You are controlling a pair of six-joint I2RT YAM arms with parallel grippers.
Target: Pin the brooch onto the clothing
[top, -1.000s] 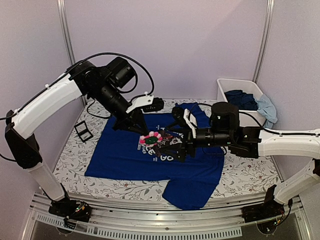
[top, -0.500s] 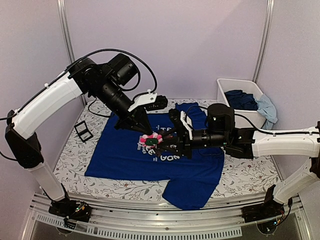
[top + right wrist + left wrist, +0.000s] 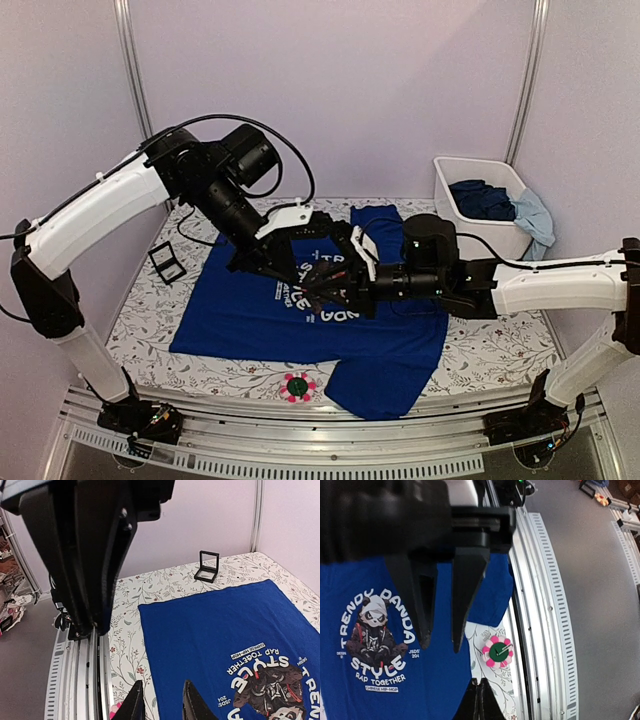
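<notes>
- The pink-petalled brooch lies loose at lower centre of the top view, on the floral table cover just off the hem of the blue "TRENDY PANDA" T-shirt and touching neither gripper.
- The left arm arches in from the left; the left gripper points down over the shirt print, its jaws all but closed and empty.
- The right arm reaches in low from the right; the right gripper hovers over the print, its jaws narrowly parted and holding nothing.
- Half a second earlier the brooch sat in the left jaws above the print; the right jaws were wide.
</notes>
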